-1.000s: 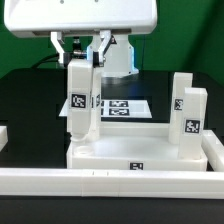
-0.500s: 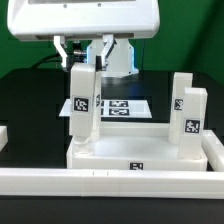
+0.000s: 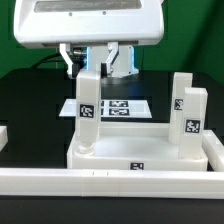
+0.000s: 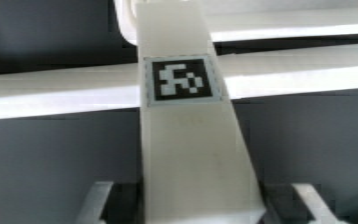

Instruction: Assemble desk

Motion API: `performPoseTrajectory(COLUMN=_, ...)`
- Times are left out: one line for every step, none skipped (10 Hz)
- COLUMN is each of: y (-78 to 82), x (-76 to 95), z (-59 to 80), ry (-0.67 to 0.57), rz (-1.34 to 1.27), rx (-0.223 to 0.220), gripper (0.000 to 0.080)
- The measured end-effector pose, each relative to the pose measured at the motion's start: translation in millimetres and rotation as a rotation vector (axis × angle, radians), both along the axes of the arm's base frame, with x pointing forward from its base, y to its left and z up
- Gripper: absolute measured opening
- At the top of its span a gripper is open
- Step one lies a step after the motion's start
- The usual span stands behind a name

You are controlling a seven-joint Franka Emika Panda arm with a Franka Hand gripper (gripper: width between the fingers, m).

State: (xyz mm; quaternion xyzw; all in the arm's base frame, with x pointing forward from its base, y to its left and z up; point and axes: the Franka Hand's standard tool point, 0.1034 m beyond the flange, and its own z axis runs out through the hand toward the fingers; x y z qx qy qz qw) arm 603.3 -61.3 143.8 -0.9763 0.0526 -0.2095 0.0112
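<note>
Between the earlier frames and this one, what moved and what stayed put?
The gripper, shut on the leg, carried it toward the exterior view's right and lowered it, its foot by the desk top's near corner on the exterior view's left. Nothing was let go. The two legs on the exterior view's right, the desk top and the marker board stayed put.

Held leg (image 3: 88, 108) further toward exterior view's right.

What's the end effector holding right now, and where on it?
A desk leg, gripped at its upper end by the end effector; its lower end sits at the desk top's corner.
</note>
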Motion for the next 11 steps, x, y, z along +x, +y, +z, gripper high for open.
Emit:
performPoseTrajectory(y=-0.5, x=-0.5, z=-0.8, ry=0.001, rz=-0.001, rx=0.0, gripper=0.0292)
performPoseTrajectory(y=-1.4, x=-1.1, z=-1.3, ry=0.003, rz=-0.002, rx=0.0, gripper=0.0292)
performPoseTrajectory(y=-2.5, x=-1.4, z=-1.5, ry=0.003, rz=-0.004, rx=0.0, gripper=0.0292)
performPoseTrajectory(y=-2.9, x=-1.9, z=-2.5, ry=0.004, rz=-0.005, rx=-0.001, gripper=0.0292)
performPoseTrajectory(y=-3.0, x=-2.3, z=-5.2, ry=0.005, rz=-0.005, rx=-0.004, gripper=0.0292)
performPoseTrajectory(y=-3.2, x=-3.0, z=-8.0, ry=0.008, rz=-0.005, rx=-0.006, gripper=0.0292)
performPoseTrajectory(y=-3.7, x=-2.1, z=-8.4, ry=0.001, rz=-0.007, rx=-0.012, gripper=0.0292)
performPoseTrajectory(y=-3.8, x=-1.2, z=-8.5, ry=-0.008, rz=-0.008, rx=-0.019, gripper=0.0292)
performPoseTrajectory(y=-4.1, x=-0.9, z=-8.5, ry=-0.015, rz=-0.009, rx=-0.025, gripper=0.0292)
performPoseTrajectory(y=-4.7, x=-0.8, z=-8.6, ry=-0.025, rz=-0.01, rx=-0.034, gripper=0.0292)
performPoseTrajectory(y=-6.7, x=-1.3, z=-8.7, ry=-0.043, rz=-0.015, rx=-0.049, gripper=0.0292)
